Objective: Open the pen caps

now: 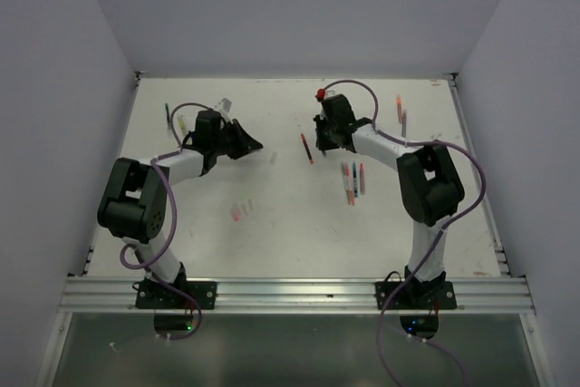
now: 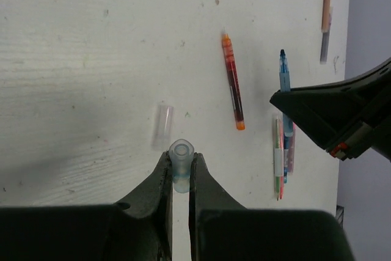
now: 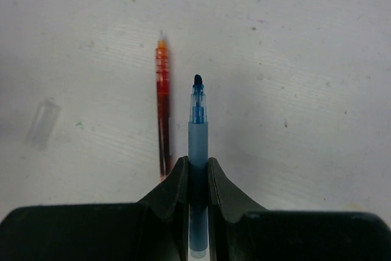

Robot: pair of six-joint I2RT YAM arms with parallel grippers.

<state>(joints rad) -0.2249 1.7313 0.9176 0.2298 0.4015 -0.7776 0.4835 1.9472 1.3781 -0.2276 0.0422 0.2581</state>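
White table — a red pen, a clear cap and clustered pens lie on it.

pale blue cap, translucent, held with its open end showing; clear cap lies flat just beside.

My left fingers hold the pale blue cap by its sides, so I can see where it ends. The clear cap next to it is only a blur on the table. My right gripper runs off that view's right edge and hides the blue pen below its tip. At my right wrist, one finger hides the red pen's near end. From above, the pink smudge is too faint to name.
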